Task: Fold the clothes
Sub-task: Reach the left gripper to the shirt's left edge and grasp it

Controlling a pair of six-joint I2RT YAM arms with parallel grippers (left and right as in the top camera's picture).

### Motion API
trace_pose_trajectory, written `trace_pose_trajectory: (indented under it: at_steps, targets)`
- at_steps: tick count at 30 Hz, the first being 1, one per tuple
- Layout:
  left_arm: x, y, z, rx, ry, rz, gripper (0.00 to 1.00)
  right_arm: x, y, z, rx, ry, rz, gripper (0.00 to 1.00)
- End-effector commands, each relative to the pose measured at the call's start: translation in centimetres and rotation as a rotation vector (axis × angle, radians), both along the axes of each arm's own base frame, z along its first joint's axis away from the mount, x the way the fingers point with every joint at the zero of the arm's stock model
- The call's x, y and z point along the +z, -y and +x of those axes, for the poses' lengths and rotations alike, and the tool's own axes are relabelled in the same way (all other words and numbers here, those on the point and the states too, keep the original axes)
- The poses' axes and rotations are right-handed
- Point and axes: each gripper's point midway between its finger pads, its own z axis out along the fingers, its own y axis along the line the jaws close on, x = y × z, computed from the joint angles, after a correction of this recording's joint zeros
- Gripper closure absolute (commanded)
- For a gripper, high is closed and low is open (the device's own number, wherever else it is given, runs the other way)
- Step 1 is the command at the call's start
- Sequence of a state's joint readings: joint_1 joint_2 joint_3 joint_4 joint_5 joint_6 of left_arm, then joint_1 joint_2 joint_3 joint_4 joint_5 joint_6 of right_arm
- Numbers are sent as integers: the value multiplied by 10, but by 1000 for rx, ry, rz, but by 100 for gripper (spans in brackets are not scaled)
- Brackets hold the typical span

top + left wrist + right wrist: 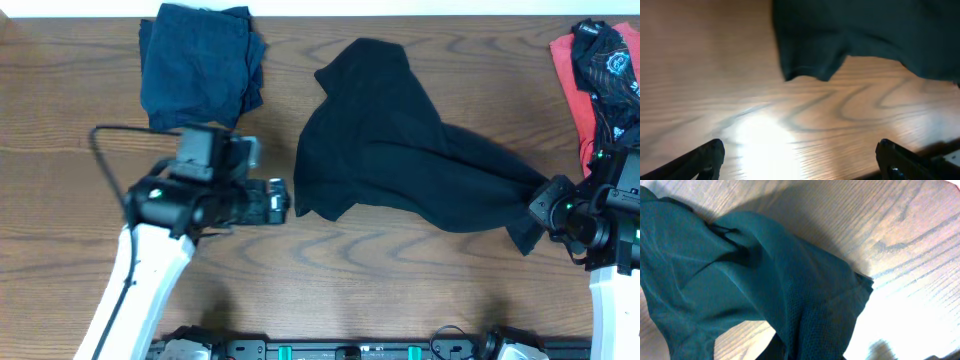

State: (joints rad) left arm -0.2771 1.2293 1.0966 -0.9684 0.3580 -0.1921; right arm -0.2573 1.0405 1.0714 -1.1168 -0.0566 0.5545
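Hanging wide open over bare wood, the left end effector holds nothing and touches nothing. In the left wrist view its two fingertips stand far apart at the lower corners, and the near edge of the black shirt lies just ahead of them. The right end effector sits at the right end of that shirt, where the cloth narrows into a tail that reaches it. The right wrist view shows bunched fabric running down to the bottom edge, where the end effector pinches the shirt.

The black shirt lies crumpled across the middle of the bench. A navy shirt lies folded at the back left, well apart from it. A heap of red and black clothes sits at the back right corner, near the right arm. The bench is brown wood with strong dark grain, and both wrist views show bright glare on it. A pale strip runs along the far edge.

White print shows on the black part of the heap, too small to read.
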Motion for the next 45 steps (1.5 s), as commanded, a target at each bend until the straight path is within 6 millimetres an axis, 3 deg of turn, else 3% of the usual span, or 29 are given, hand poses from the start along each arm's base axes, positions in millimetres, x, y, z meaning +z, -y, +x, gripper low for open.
trace_pose_trajectory:
  at_steps: [1, 4, 7, 13, 15, 23, 25, 32, 37, 45]
  targets:
    - [-4, 18, 6, -6, -29, -36, 2, 4, 2, 1, 0, 10, -6, 91]
    - [-16, 21, 19, 33, -46, -23, 2, 3, 2, -1, 0, 1, -4, 91]
    - [-38, 6, 28, 209, -122, 50, 2, 3, 1, -2, 0, -5, -2, 91]
    - [-79, 7, 29, 272, -276, 93, 0, 2, 1, -4, 0, -11, -1, 91]
    - [-88, 11, 30, 267, -299, 85, 12, 2, 1, -4, 0, -11, -1, 91]
    - [-111, 23, 44, 263, -313, 66, 13, 2, 1, -4, 0, -11, -1, 91]
    - [-115, 25, 46, 257, -311, 68, 7, 2, 1, -4, 0, -11, -1, 91]
    - [-135, 45, 45, 196, -312, 98, 5, 2, 1, -4, 0, -11, -1, 91]
    - [-147, 45, 41, 189, -315, 161, 5, 2, 1, -5, 0, -15, 0, 90]
    - [-150, 36, 44, 202, -291, 214, 5, 1, 1, -5, 0, -16, 0, 90]
